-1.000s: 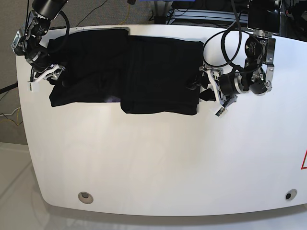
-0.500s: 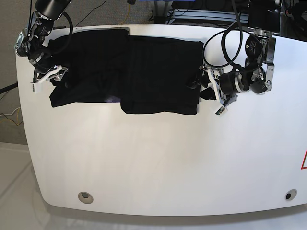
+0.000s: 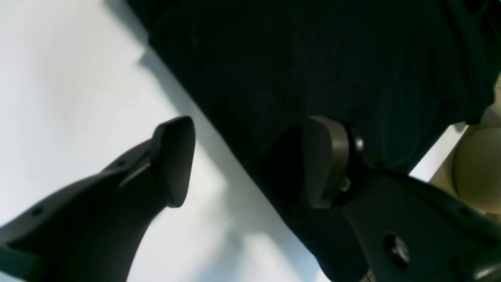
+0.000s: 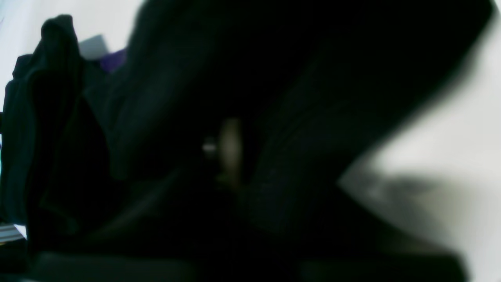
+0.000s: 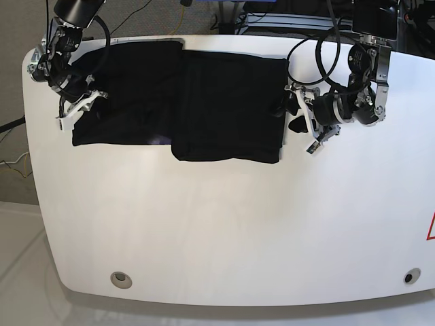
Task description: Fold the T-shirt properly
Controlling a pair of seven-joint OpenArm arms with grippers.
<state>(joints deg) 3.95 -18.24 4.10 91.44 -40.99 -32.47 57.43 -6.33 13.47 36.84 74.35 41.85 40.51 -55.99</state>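
Observation:
The black T-shirt [image 5: 224, 102] lies flat along the far part of the white table [image 5: 217, 224], with its right half folded into a rectangle. My left gripper [image 5: 288, 117] is at the shirt's right edge. In the left wrist view it [image 3: 250, 160] is open, with one finger [image 3: 327, 160] over the T-shirt [image 3: 313, 58] and the other over bare table. My right gripper [image 5: 76, 112] is at the shirt's left edge. Black fabric [image 4: 313, 98] fills the right wrist view around the jaws, which look shut on it. A bit of purple print [image 4: 113, 58] shows.
Cables and equipment [image 5: 272, 13] stand behind the table's far edge. Two round holes [image 5: 122, 278] [image 5: 408, 277] sit near the front edge. A red mark [image 5: 431, 227] is at the right edge. The floor drops off at the left.
My right gripper has moved inward and closed on the shirt's left edge. My left gripper has shifted slightly back from the right edge.

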